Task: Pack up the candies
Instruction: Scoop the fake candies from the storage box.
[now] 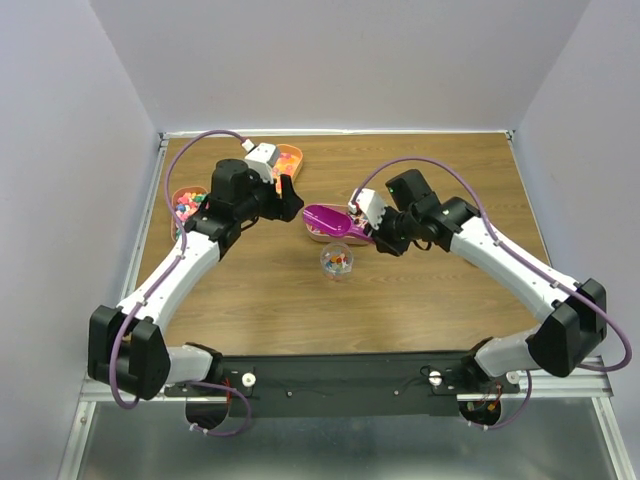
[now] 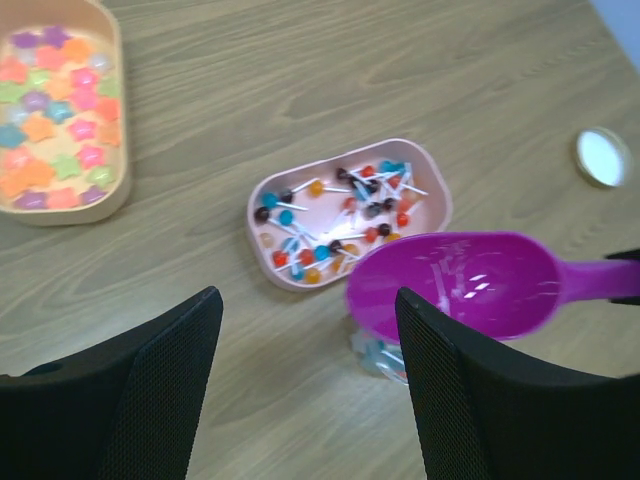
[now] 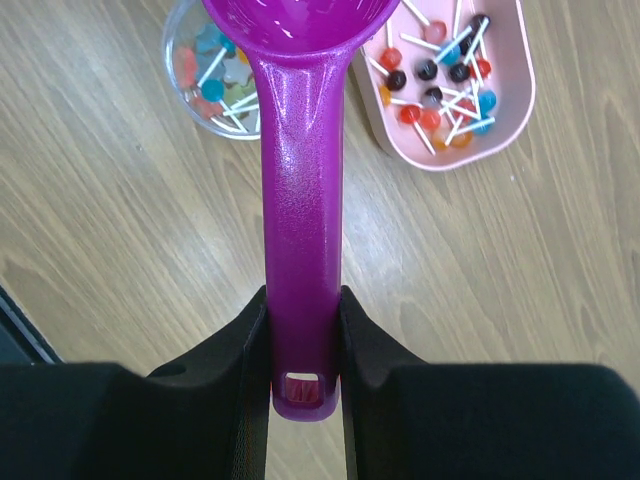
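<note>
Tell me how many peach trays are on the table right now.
3 trays: one at centre by the scoop, one at the far edge, one at far left beside the left arm. The arms may hide more.

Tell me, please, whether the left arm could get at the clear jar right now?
Probably not from above: the magenta scoop, held in the right fingers, hangs partly over the jar; its sides look free.

The left arm (image 1: 180,270) and right arm (image 1: 505,262) reach forward and angle inward, the left gripper (image 2: 305,310) spread wide and empty, the right gripper (image 3: 302,310) clamped on a magenta scoop (image 3: 300,150) handle.
</note>
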